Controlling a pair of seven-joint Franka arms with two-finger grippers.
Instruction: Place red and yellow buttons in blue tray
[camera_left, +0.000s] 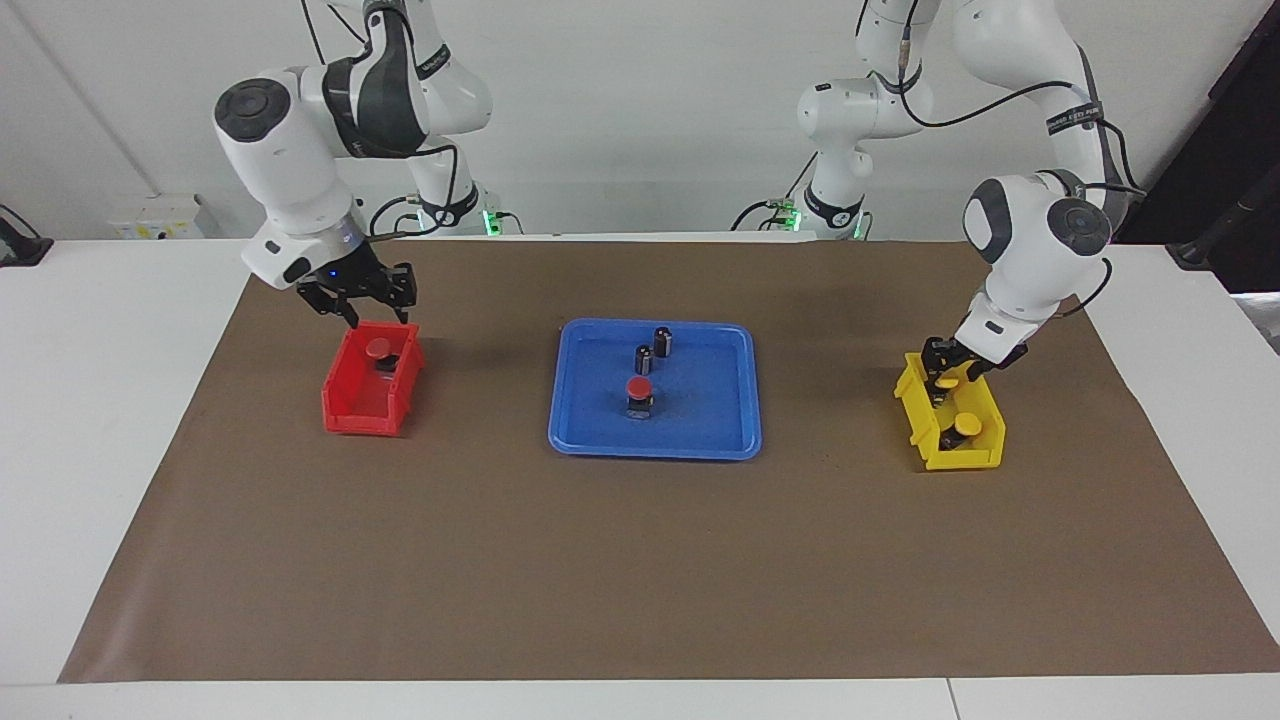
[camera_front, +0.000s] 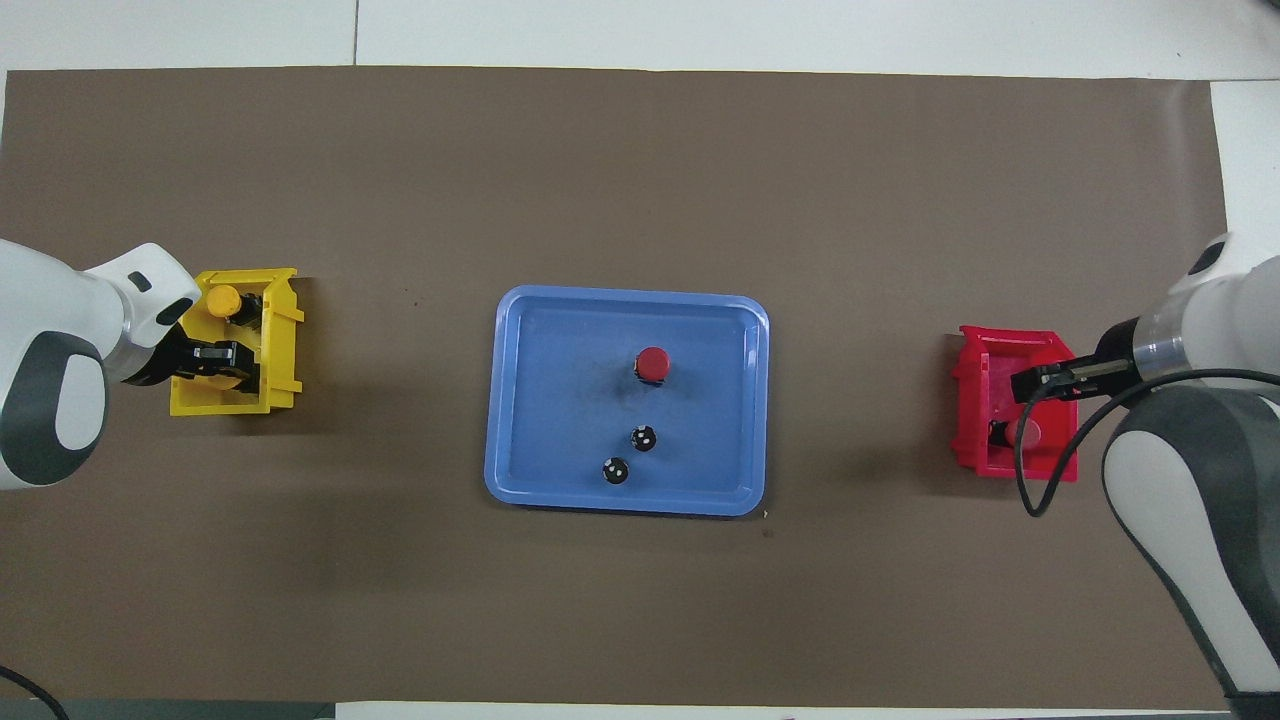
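Off to each side of blue tray (camera_left: 710, 405): holds right claw (camera_left: 378, 318) wide over red bin (camera_left: 345, 410); dips left claw (camera_left: 948, 368) onto yellow button (camera_left: 944, 381), grip unclear.

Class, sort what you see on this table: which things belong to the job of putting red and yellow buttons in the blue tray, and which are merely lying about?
Part of the job:
- blue tray
- red button in the tray
- red button in the red bin
- two yellow buttons in the yellow bin

Lying about:
- two dark capless cylinders in the tray
- brown mat
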